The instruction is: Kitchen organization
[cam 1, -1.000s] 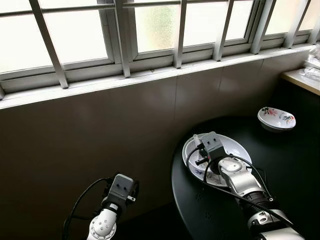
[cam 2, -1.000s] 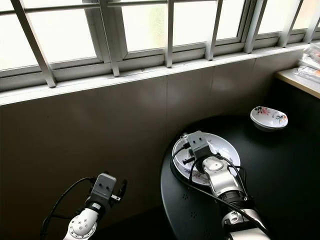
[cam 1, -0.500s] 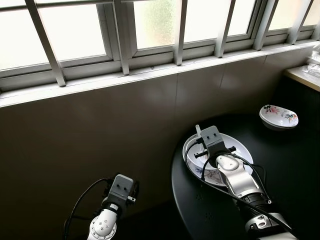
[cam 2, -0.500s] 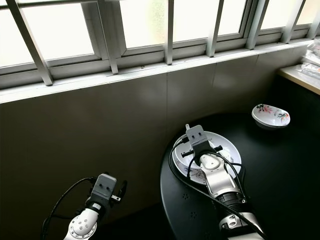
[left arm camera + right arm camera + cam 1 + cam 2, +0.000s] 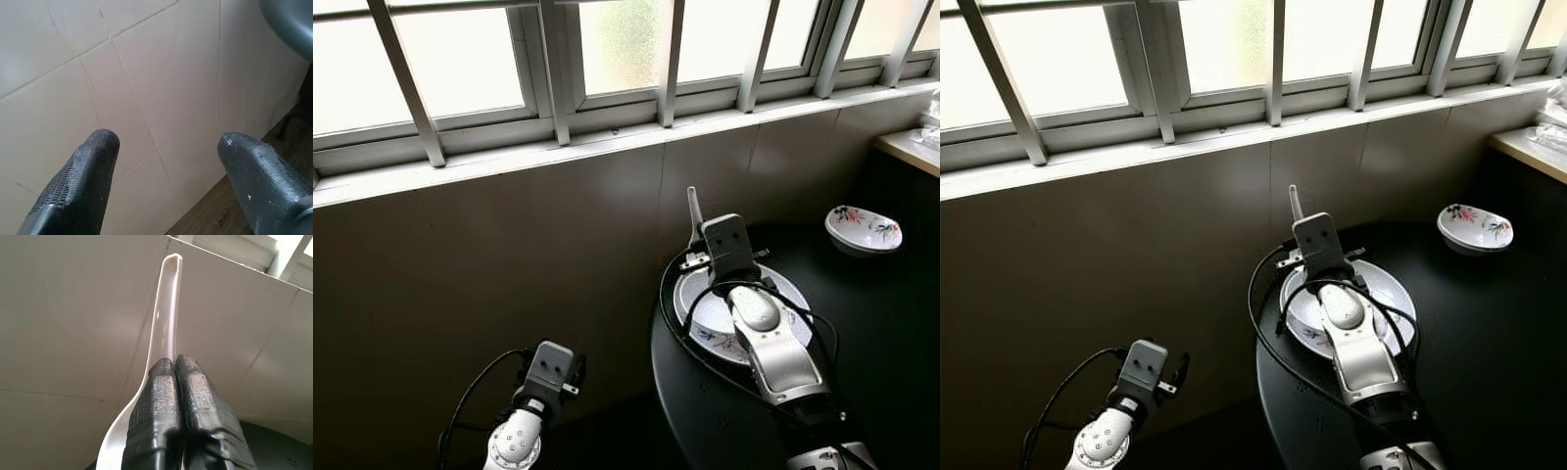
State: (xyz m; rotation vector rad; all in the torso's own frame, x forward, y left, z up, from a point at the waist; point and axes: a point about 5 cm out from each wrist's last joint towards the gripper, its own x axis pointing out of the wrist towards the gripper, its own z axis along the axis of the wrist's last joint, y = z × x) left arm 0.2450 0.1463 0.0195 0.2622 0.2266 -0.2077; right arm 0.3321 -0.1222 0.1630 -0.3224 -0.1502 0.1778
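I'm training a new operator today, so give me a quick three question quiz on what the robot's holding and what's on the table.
1. True or false: the right gripper is shut on a white ceramic spoon.
2. What lies under the right arm on the black round table? A) white plate B) pan C) mug
3. Are the left gripper fingers open or shut?

Key: 1 true; 2 A, the white plate; 3 open.

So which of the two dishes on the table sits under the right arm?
The large white plate at the table's near-left edge; the small flowered bowl lies apart, far right.
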